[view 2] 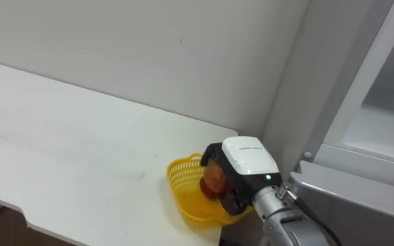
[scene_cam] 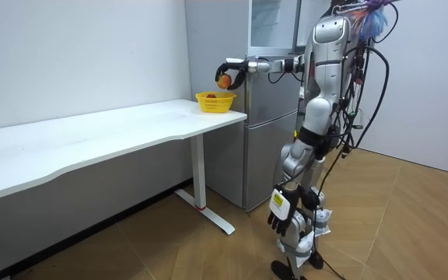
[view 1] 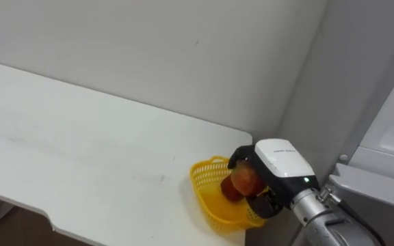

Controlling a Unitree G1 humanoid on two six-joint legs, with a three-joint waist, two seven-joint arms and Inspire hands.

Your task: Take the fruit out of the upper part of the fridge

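Observation:
My right hand (view 1: pixel 279 164) is shut on a red-orange fruit (view 1: pixel 243 181) and holds it just above a yellow mesh basket (view 1: pixel 207 201). The basket stands at the white table's corner nearest the fridge. In the room view the right hand (scene_cam: pixel 236 74) reaches out with the fruit (scene_cam: pixel 224 80) over the basket (scene_cam: pixel 215 102), where something red lies inside. I stand upright beside the grey fridge (scene_cam: pixel 274 117). My left hand (scene_cam: pixel 285 220) hangs by my thigh, fingers relaxed.
The long white table (view 1: pixel 81 150) runs away to my left along the pale wall. The fridge's side and open upper compartment (view 1: pixel 388 137) are close on my right. Wooden floor (scene_cam: pixel 411 218) lies behind me.

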